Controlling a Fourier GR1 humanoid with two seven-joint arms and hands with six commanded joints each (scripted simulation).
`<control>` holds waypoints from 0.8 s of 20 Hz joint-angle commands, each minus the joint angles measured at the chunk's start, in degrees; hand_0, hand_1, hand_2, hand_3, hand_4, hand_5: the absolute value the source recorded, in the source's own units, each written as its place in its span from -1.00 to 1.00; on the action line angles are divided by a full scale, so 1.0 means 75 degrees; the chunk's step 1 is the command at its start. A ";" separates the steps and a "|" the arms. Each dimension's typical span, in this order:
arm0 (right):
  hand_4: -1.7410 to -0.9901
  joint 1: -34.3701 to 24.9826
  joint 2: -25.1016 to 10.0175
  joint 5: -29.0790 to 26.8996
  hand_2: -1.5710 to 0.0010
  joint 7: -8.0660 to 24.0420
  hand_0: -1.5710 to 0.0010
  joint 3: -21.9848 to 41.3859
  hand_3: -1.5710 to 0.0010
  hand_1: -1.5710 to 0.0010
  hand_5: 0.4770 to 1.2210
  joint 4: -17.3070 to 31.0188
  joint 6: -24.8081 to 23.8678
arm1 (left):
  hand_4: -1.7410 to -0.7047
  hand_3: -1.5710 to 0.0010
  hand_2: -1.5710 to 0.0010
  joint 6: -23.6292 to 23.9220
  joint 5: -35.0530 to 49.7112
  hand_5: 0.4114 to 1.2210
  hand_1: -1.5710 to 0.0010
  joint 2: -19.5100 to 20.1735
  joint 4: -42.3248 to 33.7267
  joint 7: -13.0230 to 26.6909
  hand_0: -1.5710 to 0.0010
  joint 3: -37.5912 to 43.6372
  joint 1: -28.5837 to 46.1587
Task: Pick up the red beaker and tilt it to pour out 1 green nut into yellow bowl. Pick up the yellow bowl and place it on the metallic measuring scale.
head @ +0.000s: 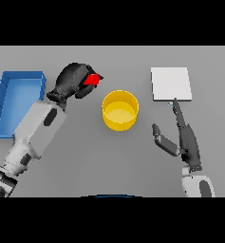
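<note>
Red beaker (90, 79) is gripped in the left robot hand (73, 80), raised at ten o'clock from the yellow bowl (119, 110); no nut is seen inside, so pouring seems pending; the scale (170, 83) sits bare at two o'clock; the right robot hand (182, 137) rests slack.
</note>
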 commanded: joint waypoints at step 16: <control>0.79 -0.0205 0.0063 -0.0023 1.00 0.0115 1.00 0.0030 1.00 1.00 -0.43 0.0180 0.0068 | -0.93 -1.00 -1.00 -0.2550 -0.3467 1.00 -1.00 0.0114 0.1813 -0.0193 -1.00 -0.3533 -0.2875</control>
